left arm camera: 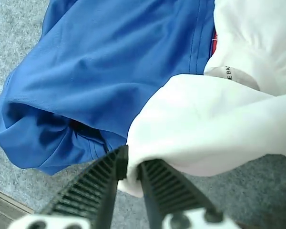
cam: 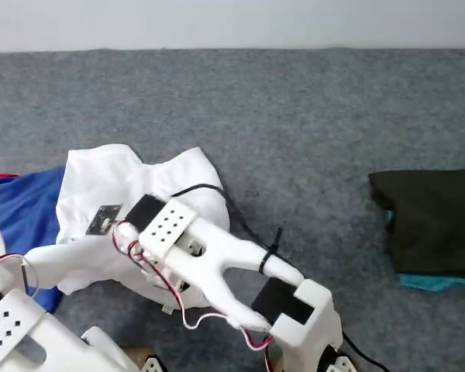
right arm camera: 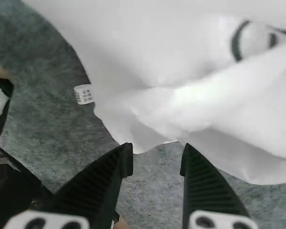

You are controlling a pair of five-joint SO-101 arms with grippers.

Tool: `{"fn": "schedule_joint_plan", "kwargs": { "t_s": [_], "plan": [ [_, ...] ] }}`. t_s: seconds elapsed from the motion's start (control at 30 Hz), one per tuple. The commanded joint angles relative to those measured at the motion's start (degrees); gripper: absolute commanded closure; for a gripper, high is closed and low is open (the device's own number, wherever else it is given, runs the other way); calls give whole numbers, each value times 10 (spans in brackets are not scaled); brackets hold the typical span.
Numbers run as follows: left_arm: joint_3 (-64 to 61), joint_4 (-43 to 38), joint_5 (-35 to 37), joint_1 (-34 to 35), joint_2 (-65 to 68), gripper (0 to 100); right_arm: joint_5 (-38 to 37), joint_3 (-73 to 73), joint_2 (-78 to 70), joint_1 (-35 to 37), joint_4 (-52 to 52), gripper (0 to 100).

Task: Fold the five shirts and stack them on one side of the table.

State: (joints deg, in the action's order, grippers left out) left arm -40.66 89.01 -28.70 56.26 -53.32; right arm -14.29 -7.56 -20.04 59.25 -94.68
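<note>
A crumpled white shirt (cam: 139,186) is lying on the near left part of the grey carpeted table (cam: 310,116), overlapping a blue shirt (cam: 27,217) that is spreading toward the left edge, with two white robot arms poised over the pile. The left jaws are standing narrow, pinching a rolled fold of the white shirt's edge between their ribbed black faces. The cloth is bulging out just past the tips and the blue shirt is bunching right beside it. A strip of red fabric (left arm camera: 213,42) is showing where the blue and the white cloth are meeting. The right arm (cam: 240,260) is stretching from the table's near edge across the white shirt's lower side. The right jaws are standing apart with a clear gap, holding nothing. The shirt's hem is lying just beyond their tips, its lowest point is lining up with the gap, and grey table is showing between them. A small white care label (right arm camera: 84,94) is sticking out from the hem nearby. Well apart, at the table's right edge, a folded dark shirt (cam: 434,221) is resting on top of a folded teal shirt (cam: 422,280), whose edge is peeking out below.
</note>
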Motion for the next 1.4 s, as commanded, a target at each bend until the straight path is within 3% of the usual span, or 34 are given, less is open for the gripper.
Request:
{"fn": "schedule_joint_plan", "kwargs": {
  "t_s": [0.0, 0.23, 0.4, 0.5, 0.93, 1.37],
  "plan": [
    [6, -17, -3, 4, -11, 986, 6, -25, -11, 17, 11, 822],
    [6, -17, -3, 4, -11, 986, 7, -26, -80, 17, 25, 826],
    [7, -17, -3, 4, -11, 986, 1, -26, -95, 15, 27, 994],
    [7, -17, -3, 4, -11, 986, 1, -26, -75, 3, 25, 987],
    [31, -16, -4, 0, -11, 986, -60, -13, 44, -139, -80, 988],
    [47, 40, -108, -25, -11, 986, -89, 230, 212, -288, -43, 988]
  ]
}}
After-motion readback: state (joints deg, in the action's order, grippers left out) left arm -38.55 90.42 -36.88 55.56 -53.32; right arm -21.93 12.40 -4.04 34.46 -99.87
